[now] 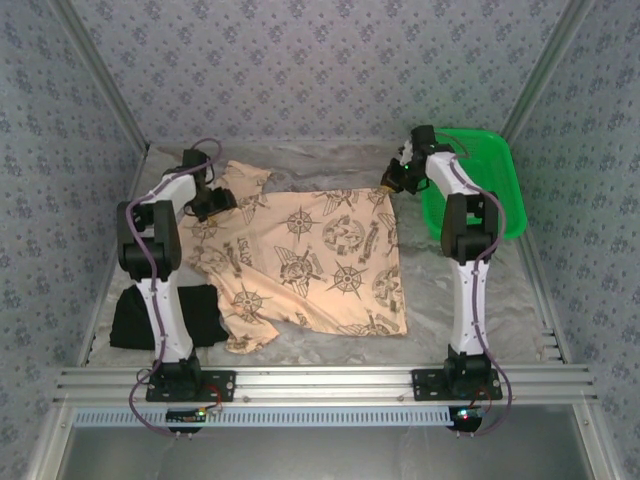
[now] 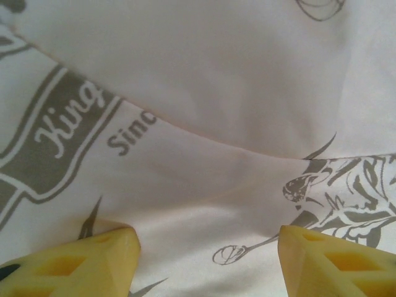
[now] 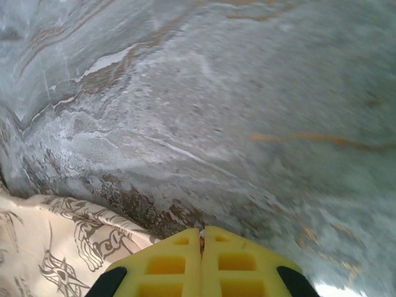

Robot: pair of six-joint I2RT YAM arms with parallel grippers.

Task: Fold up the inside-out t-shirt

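Observation:
The inside-out t-shirt [image 1: 310, 260] lies spread on the table, peach-tan with dark compass and ship prints. My left gripper [image 1: 212, 203] hangs over its far left part, by a sleeve. In the left wrist view that gripper [image 2: 207, 247] is open, with its yellow fingertips [image 2: 105, 257] wide apart just above the printed fabric [image 2: 204, 93]. My right gripper [image 1: 388, 185] is at the shirt's far right corner. In the right wrist view its jaws [image 3: 202, 232] are pressed together with a thin sliver of cloth at the tip, and the shirt [image 3: 55, 247] runs off to the lower left.
A plain black folded garment [image 1: 135, 315] lies at the near left beside the left arm's base. A green bin [image 1: 490, 170] stands at the far right behind the right arm. Marbled grey table cover [image 3: 247, 93] stretches beyond the shirt. Patterned walls close in three sides.

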